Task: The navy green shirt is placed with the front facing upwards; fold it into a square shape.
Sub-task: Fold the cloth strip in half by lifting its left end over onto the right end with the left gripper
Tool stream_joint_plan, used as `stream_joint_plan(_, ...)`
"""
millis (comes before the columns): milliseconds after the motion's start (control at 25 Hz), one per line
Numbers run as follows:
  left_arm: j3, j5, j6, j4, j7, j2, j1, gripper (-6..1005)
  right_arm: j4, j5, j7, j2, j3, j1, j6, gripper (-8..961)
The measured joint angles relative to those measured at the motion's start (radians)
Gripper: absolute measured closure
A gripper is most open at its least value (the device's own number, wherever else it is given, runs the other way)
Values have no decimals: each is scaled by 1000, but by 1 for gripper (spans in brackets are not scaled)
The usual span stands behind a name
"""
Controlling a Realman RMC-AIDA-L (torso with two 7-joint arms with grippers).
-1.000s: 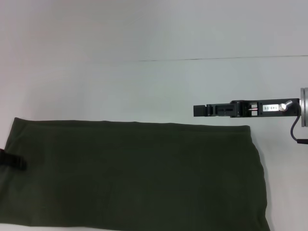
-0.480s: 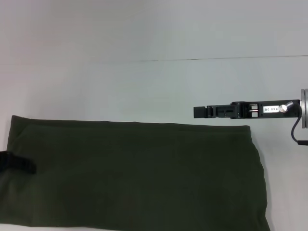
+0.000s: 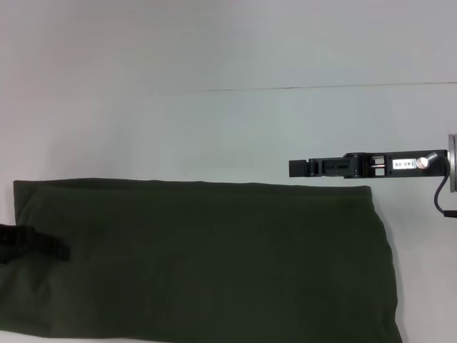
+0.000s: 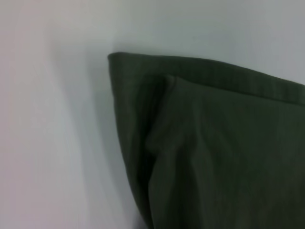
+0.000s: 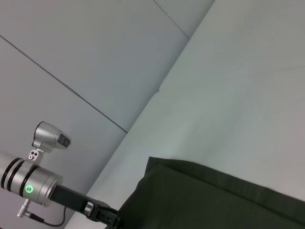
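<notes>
Along the table's near edge lies the navy green shirt, a long band. Your left gripper rides over its left end; grip unclear. Fold that end squarely rightward.

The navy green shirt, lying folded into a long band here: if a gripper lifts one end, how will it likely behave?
The navy green shirt is probably floppy: soft creases show at its corner in the left wrist view, so a lifted end should sag. Being stacked layers, they may slide apart. The left gripper sits over its left end.
</notes>
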State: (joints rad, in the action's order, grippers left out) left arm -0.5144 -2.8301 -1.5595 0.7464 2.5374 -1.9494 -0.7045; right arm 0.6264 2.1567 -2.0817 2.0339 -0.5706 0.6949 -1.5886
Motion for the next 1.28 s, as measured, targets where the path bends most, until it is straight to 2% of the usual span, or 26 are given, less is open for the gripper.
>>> stream_joint_plan(360, -22, -16, 18, 18, 1, -19, 1, 197, 4, 0, 2, 0, 0, -2, -11, 127)
stream_joint_plan(600, -18, -11, 21, 19, 5, -17, 1, 384, 5, 0, 7, -2, 1, -3, -13, 127)
stream_joint_plan(840, -20, -12, 6, 16, 1, -12, -2, 632, 5, 0, 8, -3, 0, -4, -13, 127)
stream_joint_plan(920, -23, -13, 4, 16, 1, -12, -3, 865, 5, 1, 9, -3, 0, -5, -13, 128)
stream_joint_plan(1120, -22, -12, -1, 18, 0, -11, -3, 873, 5, 7, 13, -6, -25, -7, -12, 128)
stream_joint_plan(1280, -21, -11, -9, 22, 0, -9, -3, 879, 5, 8, 114, -13, -121, -10, -42, 132)
